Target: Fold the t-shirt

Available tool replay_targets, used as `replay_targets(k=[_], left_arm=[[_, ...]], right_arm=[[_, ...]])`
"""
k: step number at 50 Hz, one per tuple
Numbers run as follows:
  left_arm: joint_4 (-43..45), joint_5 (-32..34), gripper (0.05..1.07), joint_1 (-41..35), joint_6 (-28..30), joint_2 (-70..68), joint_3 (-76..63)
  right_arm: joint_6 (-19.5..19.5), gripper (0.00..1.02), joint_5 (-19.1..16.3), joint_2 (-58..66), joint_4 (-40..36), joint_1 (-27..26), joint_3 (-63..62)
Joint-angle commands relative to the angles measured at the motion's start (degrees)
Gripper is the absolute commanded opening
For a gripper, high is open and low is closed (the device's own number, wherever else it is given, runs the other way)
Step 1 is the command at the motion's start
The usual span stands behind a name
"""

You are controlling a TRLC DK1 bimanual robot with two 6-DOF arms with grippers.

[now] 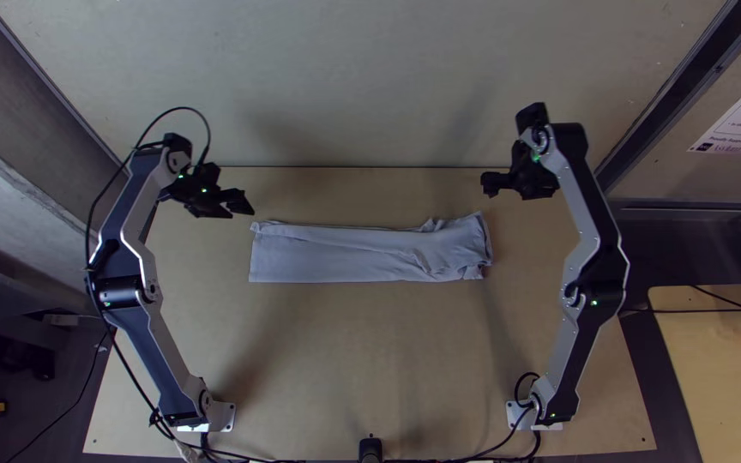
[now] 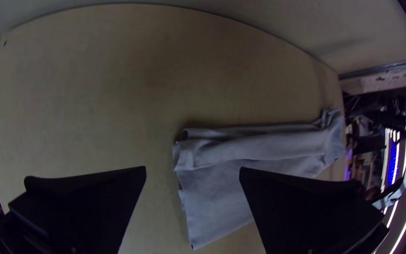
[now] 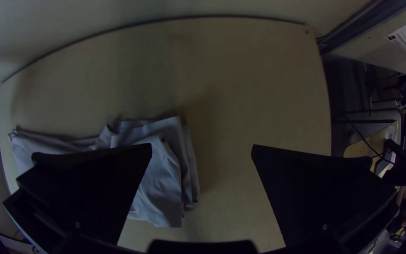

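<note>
The light grey-blue t-shirt (image 1: pixel 345 255) lies folded into a long band across the table, its left end neat and its right end wrinkled. My left gripper (image 1: pixel 246 203) is above the table just beyond the band's left end; in the left wrist view the gripper (image 2: pixel 192 171) stands open, with the shirt (image 2: pixel 217 195) partly behind one finger. Up and right of the band's right end is my right gripper (image 1: pixel 489 183). In the right wrist view that gripper (image 3: pixel 202 148) is open, and layered edges of the shirt (image 3: pixel 158 188) show between its fingers. Neither gripper touches the cloth.
Bare wooden table (image 1: pixel 370 360) lies between the cloth and the arms' bases. A pale wall panel (image 1: pixel 345 77) rises behind the table's far edge. Cables (image 1: pixel 259 460) run along the near edge, and a second wooden surface (image 1: pixel 731 360) stands at the right.
</note>
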Motion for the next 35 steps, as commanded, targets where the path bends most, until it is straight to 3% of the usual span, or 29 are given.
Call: replay_targets(k=[1,10,35], left_arm=[[-0.9,3.6,1.03,2.6,-0.5,-3.2,-4.4],[0.8,12.3,1.03,7.0,1.4,-3.4,-10.3],[11.4,16.1,1.03,8.8,3.0,-1.2,-25.7]], right_arm=[[2.0,0.99,0.5,-4.6,-1.1,-1.4,0.8],[2.1,0.99,0.4,-8.4,-1.3,-1.7,0.6],[2.0,0.99,0.3,-13.3,-3.0,-1.3,-1.0]])
